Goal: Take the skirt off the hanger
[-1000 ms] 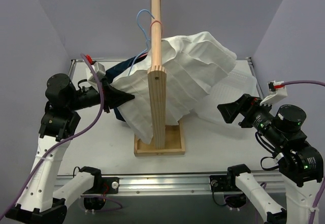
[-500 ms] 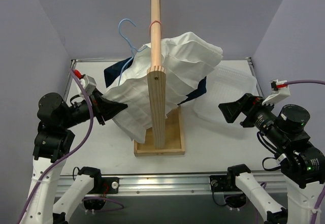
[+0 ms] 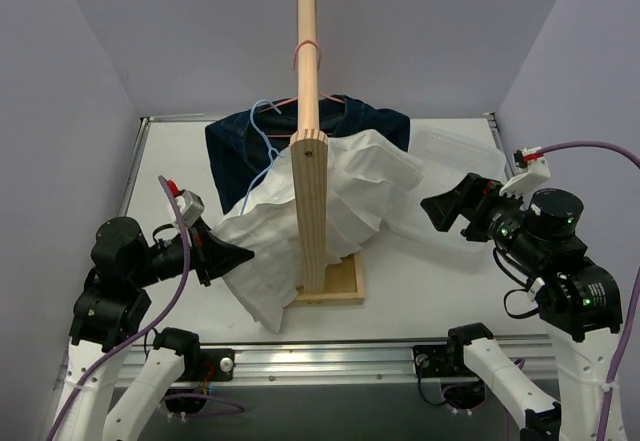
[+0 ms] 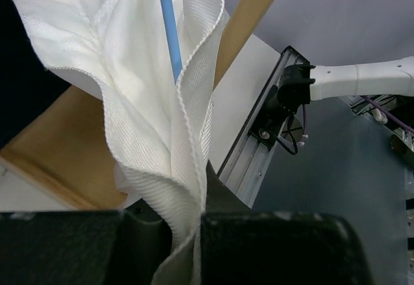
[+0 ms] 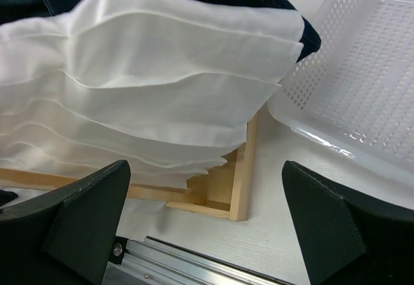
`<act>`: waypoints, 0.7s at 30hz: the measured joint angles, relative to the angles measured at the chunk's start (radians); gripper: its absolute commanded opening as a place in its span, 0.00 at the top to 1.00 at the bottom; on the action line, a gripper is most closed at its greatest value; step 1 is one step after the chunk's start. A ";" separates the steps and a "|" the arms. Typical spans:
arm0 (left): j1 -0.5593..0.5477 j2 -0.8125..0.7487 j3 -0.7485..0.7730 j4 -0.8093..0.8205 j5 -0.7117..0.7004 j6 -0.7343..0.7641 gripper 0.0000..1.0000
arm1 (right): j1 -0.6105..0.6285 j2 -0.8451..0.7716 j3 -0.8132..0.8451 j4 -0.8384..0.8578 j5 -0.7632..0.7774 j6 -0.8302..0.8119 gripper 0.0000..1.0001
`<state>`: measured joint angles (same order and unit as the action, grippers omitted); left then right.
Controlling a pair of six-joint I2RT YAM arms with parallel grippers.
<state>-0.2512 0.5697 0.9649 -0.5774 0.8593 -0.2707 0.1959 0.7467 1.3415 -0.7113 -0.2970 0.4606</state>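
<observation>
The left fingers [image 3: 236, 257] are shut tight on a fold of the white skirt [image 3: 345, 196], pinching its edge over the near-left part of the desk [image 3: 425, 286]. In the left wrist view the cloth rises in soft pleats from between the two dark pads. The skirt is draped around the upright post [image 3: 308, 81] of the wooden stand [image 3: 345, 283], which sits mid-desk toward the near edge. Cloth lies on both sides of the post, and its lower folds reach down to the stand's base.

The blue hanger [image 3: 262, 173] is a thin wire that runs down into the skirt's folds just left of the post. From the left wrist it shows passing between two layers of the cloth. Whether its hook rests on anything cannot be told.

A dark garment [image 3: 235, 146] lies behind the post toward the far edge, with the skirt overlapping its near side. A white basket [image 3: 455, 151] sits by the far right corner, just beside the skirt's right side.

The right fingers [image 3: 447, 209] are spread wide and hold nothing. They hover right of the stand, pointed at the skirt and apart from it
</observation>
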 measured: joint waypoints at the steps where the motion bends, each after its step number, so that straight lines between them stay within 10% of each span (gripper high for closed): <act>1: -0.003 0.001 -0.014 -0.011 -0.002 -0.003 0.98 | 0.000 0.008 -0.003 0.006 0.000 0.003 0.00; 21: -0.267 0.319 0.000 0.039 0.011 -0.049 0.98 | 0.000 0.089 -0.084 0.144 -0.035 0.042 0.07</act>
<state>-0.5179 0.8890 0.9649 -0.5385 0.8707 -0.3199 0.1959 0.8360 1.2575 -0.5674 -0.3325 0.5026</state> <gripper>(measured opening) 0.083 0.950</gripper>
